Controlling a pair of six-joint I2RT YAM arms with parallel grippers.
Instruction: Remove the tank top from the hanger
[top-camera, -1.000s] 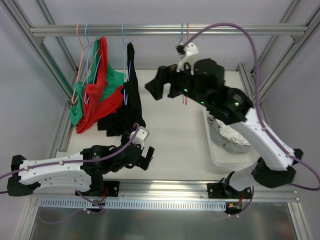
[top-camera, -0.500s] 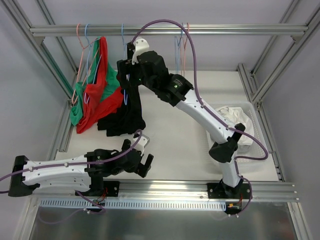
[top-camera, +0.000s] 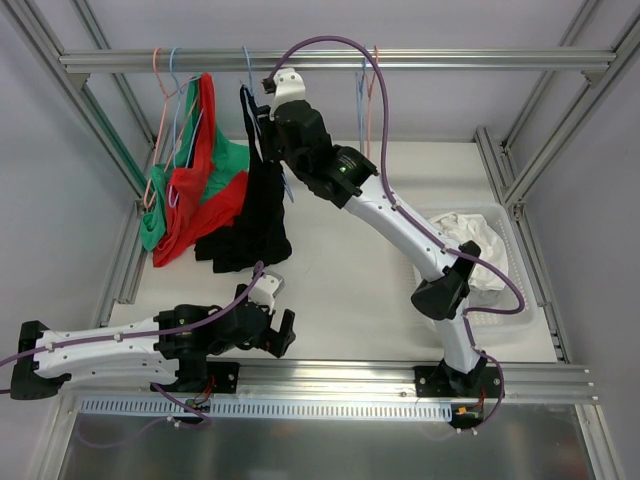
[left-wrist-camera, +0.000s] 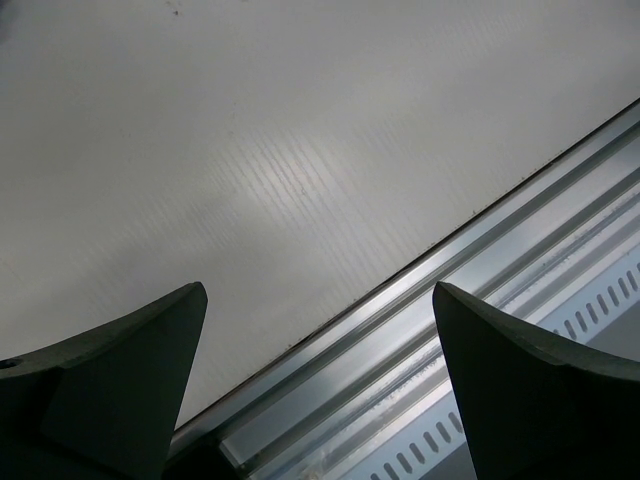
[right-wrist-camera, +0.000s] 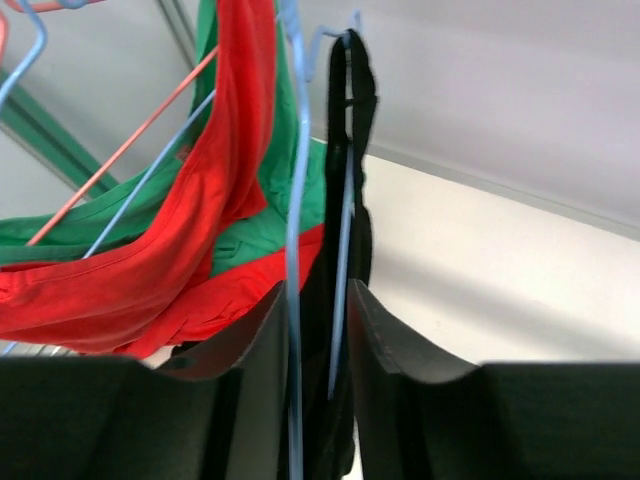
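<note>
Your left gripper (top-camera: 282, 330) has pulled back a little toward the near edge of the table (top-camera: 340, 270). Its fingers are spread wide with nothing between them; the wrist camera shows only bare table surface and the frame edge.

At the left end of the rail (top-camera: 330, 60) the green top (top-camera: 228, 160) and red top (top-camera: 205, 195) hang undisturbed. Just beside them is your target, the black tank top (top-camera: 255, 215), on its blue hanger (right-wrist-camera: 293, 200).

The main change is in the right arm. A second ago it was over by the empty hangers (top-camera: 365, 90); it has swung across, and the right gripper (right-wrist-camera: 315, 295) is now at the tank top's shoulder. The hanger sits tilted compared with half a second ago, so contact seems likely. The fingers have narrowed to a slim slot holding the black strap and the blue wire. From the wrist view I cannot tell whether the pads are actually pinching.

That matters. If both cloth and wire are caught, a pull would drag the hanger too, so you probably need the strap alone.

On the right, the bin (top-camera: 520, 320) holds a white cloth (top-camera: 470, 235).
</note>
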